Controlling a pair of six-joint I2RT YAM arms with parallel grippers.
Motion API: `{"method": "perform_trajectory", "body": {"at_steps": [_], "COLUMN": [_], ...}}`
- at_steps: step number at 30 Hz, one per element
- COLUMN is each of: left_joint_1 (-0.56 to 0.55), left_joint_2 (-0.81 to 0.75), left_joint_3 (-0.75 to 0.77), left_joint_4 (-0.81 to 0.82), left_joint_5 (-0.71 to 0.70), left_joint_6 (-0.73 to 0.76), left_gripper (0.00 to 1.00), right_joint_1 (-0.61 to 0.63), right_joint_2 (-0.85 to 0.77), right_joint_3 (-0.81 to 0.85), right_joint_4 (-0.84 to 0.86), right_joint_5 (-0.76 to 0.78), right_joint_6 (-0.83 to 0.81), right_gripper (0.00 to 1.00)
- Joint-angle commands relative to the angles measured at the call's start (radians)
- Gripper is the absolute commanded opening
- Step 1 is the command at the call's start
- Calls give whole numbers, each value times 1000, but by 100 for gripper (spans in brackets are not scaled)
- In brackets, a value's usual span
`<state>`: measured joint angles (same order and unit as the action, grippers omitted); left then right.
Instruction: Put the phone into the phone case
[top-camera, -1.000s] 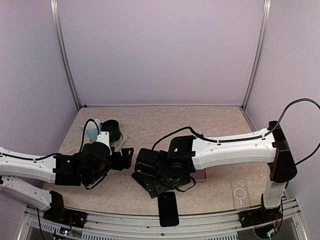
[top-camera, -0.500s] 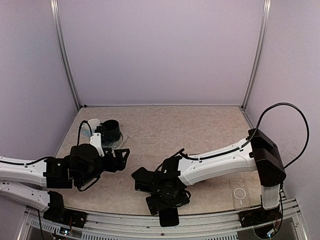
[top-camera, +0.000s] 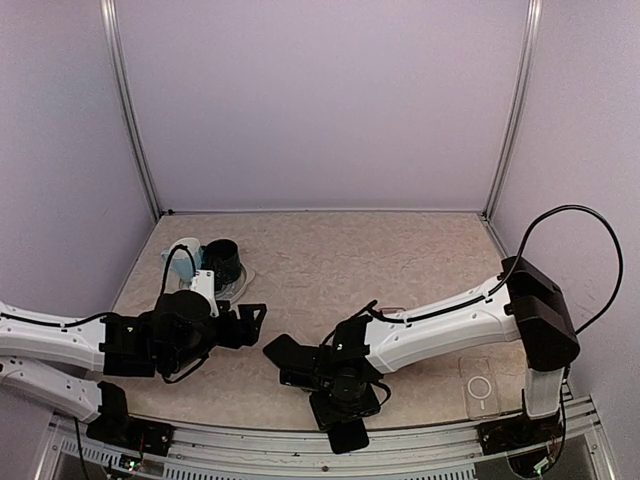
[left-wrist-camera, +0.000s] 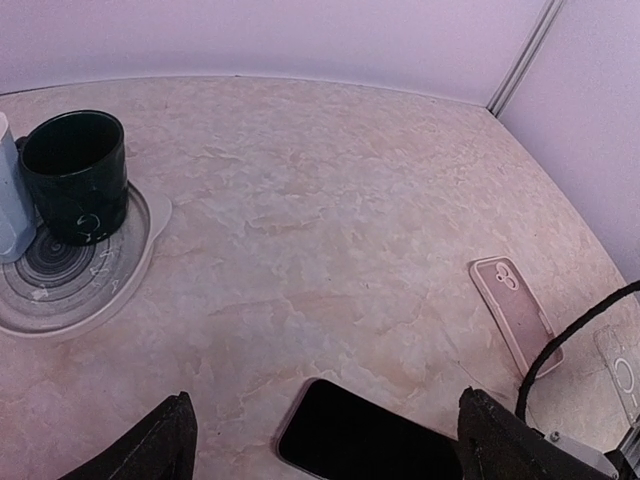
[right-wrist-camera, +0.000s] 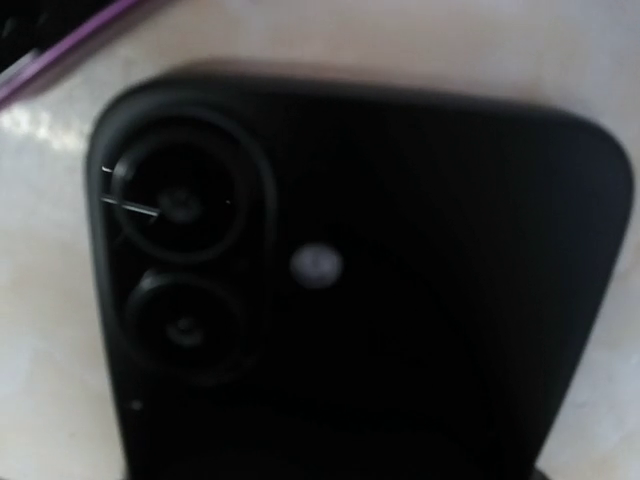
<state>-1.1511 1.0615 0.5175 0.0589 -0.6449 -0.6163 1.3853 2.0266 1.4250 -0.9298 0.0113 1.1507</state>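
Observation:
A black phone (top-camera: 348, 436) lies back up at the table's near edge, half under my right gripper (top-camera: 338, 398). It fills the right wrist view (right-wrist-camera: 380, 300), where its two lenses (right-wrist-camera: 180, 255) show and my fingers are hidden. A second black phone (left-wrist-camera: 370, 440) with a purple rim lies screen up between my left gripper's open fingers (left-wrist-camera: 172, 445), apart from them. It also shows in the top view (top-camera: 285, 352). A pink phone case (left-wrist-camera: 515, 312) lies to its right. My left gripper (top-camera: 250, 322) is open and empty.
A dark mug (left-wrist-camera: 75, 175) stands on a round coaster (left-wrist-camera: 90, 280) at the far left, next to a pale blue object (left-wrist-camera: 10, 215). A clear case with a ring (top-camera: 480, 388) lies at the right front. The right arm's cable (left-wrist-camera: 570, 345) runs above the table.
My right gripper has moved back and down onto the black phone at the near edge. The phone has shifted slightly to the right and turned a little. My left gripper has barely moved.

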Motion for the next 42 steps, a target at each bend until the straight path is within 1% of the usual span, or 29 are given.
{"method": "perform_trajectory", "body": {"at_steps": [1, 4, 7, 9, 13, 17, 19, 21, 25, 28, 32, 34, 36, 38, 40, 42], "left_joint_1": [4, 6, 8, 15, 69, 118, 131, 137, 150, 156, 157, 157, 157, 157, 160, 180], "left_joint_2": [23, 23, 17, 15, 5, 3, 35, 76, 157, 123, 68, 71, 103, 148, 200, 229], "left_joint_3": [42, 49, 56, 55, 44, 25, 27, 29, 62, 62, 88, 140, 274, 407, 528, 613], "left_joint_4": [11, 21, 55, 100, 174, 236, 262, 311, 373, 433, 439, 385, 239, 54, -129, -279], "left_joint_5": [19, 30, 65, 111, 222, 310, 371, 453, 619, 738, 748, 797, 843, 855, 872, 923], "left_joint_6": [40, 51, 90, 134, 189, 208, 195, 203, 360, 518, 713, 869, 1008, 1155, 1335, 1507], "left_gripper": [89, 90, 90, 93, 93, 94, 94, 93, 91, 93, 99, 99, 99, 93, 86, 84], "right_joint_1": [-25, -39, -55, -82, -150, -179, -187, -192, -234, -273, -313, -339, -361, -382, -392, -394], "right_joint_2": [-5, -50, -118, -171, -277, -350, -376, -404, -486, -550, -639, -679, -706, -719, -726, -736], "right_joint_3": [-44, -59, -117, -180, -335, -412, -428, -444, -508, -525, -526, -521, -492, -461, -425, -394], "right_joint_4": [7, 53, 155, 245, 409, 478, 496, 527, 626, 623, 581, 598, 611, 614, 605, 581], "right_joint_5": [36, 78, 92, 66, -5, -9, -10, -47, -141, -166, -161, -212, -282, -358, -398, -427], "right_joint_6": [-18, -69, -145, -189, -241, -299, -332, -375, -506, -594, -671, -708, -763, -831, -902, -963], "right_gripper": [38, 38, 38, 38, 37, 37, 37, 37, 36, 37, 38, 38, 38, 37, 37, 38]}}
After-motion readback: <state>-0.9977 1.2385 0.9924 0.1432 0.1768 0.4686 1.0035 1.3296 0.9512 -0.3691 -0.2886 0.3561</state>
